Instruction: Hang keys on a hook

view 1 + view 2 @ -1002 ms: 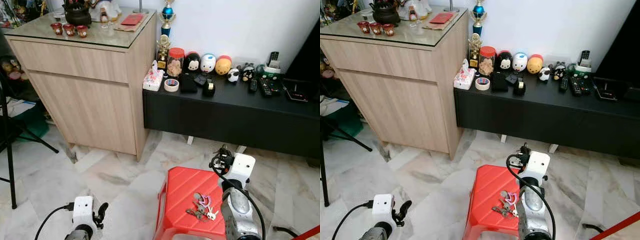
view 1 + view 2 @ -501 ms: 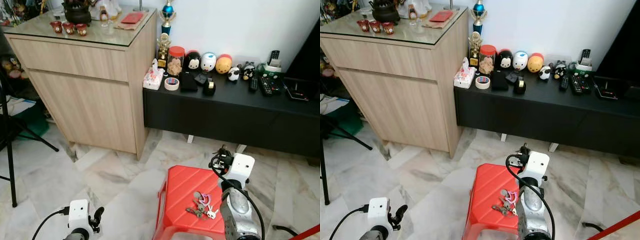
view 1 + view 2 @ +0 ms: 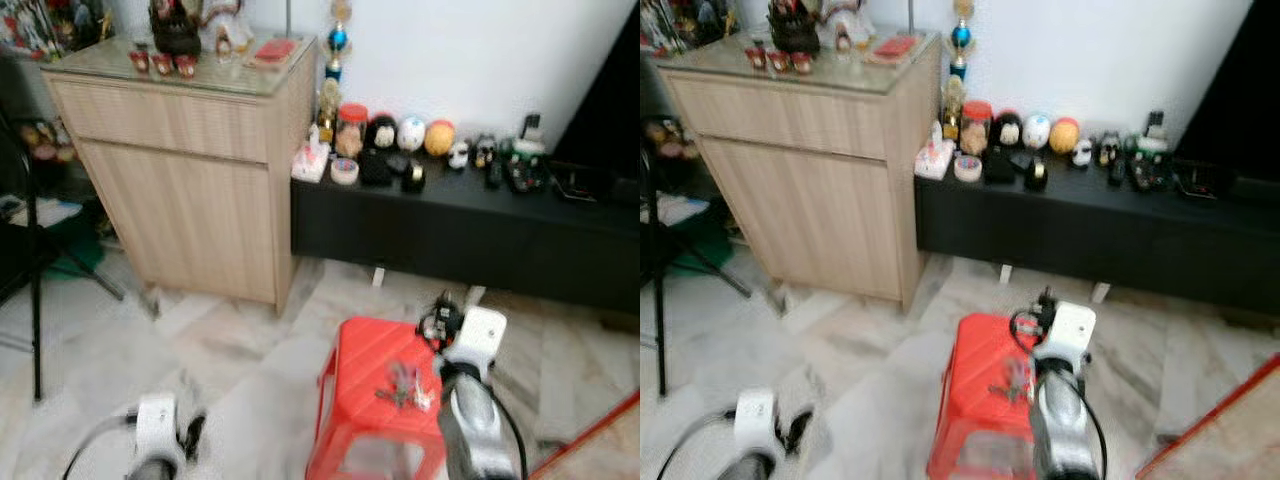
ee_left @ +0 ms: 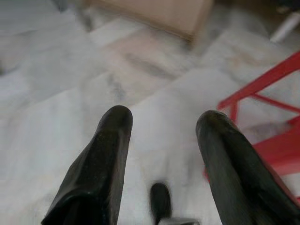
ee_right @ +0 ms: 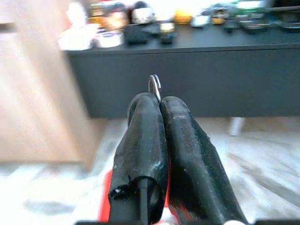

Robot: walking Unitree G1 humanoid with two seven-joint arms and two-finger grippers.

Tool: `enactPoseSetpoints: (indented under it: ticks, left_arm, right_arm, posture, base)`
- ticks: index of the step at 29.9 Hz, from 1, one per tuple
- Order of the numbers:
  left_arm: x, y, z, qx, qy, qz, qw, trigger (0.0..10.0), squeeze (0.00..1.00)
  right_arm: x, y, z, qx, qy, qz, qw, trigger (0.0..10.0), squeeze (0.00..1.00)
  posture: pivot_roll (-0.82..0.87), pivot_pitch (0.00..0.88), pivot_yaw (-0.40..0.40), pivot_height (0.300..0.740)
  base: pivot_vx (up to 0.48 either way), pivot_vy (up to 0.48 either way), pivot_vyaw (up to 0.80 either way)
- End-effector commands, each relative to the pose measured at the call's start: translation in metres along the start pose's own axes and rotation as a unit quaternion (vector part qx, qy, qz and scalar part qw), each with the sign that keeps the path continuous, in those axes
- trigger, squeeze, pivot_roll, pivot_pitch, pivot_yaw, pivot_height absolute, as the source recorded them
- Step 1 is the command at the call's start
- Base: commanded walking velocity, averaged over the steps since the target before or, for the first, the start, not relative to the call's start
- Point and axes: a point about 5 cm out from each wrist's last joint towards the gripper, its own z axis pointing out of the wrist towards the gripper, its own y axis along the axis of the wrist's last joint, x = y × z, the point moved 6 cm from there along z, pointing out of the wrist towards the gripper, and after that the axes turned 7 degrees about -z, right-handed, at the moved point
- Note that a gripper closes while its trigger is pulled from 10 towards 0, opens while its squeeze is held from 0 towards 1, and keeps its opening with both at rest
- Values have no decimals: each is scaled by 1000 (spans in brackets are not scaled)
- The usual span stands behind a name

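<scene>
Holding: the right gripper [image 5: 158, 101] has its two black fingers pressed together, with a small metal hook [image 5: 154, 86] pinched at the tips.
Keys: a bunch of keys [image 3: 403, 385] lies on the seat of the red stool [image 3: 370, 350], just beside the right arm.
Right arm: low over the stool, its fingers aimed toward the black cabinet [image 3: 470, 225] ahead.
Left gripper [image 4: 161, 136]: fingers spread apart with nothing between them, hanging low over the marble floor [image 3: 210, 350] beside a stool leg.
Hook: held at the right gripper's fingertips; the wooden cupboard [image 3: 190, 190] and the black cabinet with its small things are blurred.
Key relation: the hook stands up beyond the right fingertips along the line of the fingers, so its opening leads any approach; the right arm is the one placed to carry it.
Stage: hook held, keys still on the stool; hanging not yet done.
</scene>
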Motion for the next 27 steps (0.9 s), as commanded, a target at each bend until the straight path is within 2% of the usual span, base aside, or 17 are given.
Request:
enactPoseSetpoints:
  ticks: [1, 7, 21, 23, 27]
  left_arm:
    - [2, -18, -6, 29, 2, -2, 1000, 10000, 0]
    - [1, -16, -5, 25, 2, -2, 1000, 10000, 0]
    - [-3, -18, -5, 31, -7, 16, 999, 10000, 0]
    - [-4, -18, -5, 31, -8, 16, 999, 10000, 0]
    - [-4, -18, -5, 31, -8, 17, 999, 10000, 0]
  right_arm:
    - [-2, -5, -3, 8, -3, -2, 1000, 10000, 0]
    - [0, -5, -3, 9, -2, -1, 1000, 10000, 0]
    - [-3, -8, -4, 15, -10, -1, 1000, 10000, 0]
    - [-4, -11, -4, 19, -11, -4, 1000, 10000, 0]
    - [-13, -34, -11, 63, -29, -10, 998, 10000, 0]
  posture:
    - [74, 3, -61, 740]
    - [78, 10, -62, 740]
    - [76, 15, -62, 740]
    - [74, 14, -65, 740]
    - [75, 13, -67, 740]
  base:
    - [-281, 0, 0]
    - [-274, 0, 0]
    - [0, 0, 0]
    - [0, 0, 0]
    - [0, 0, 0]
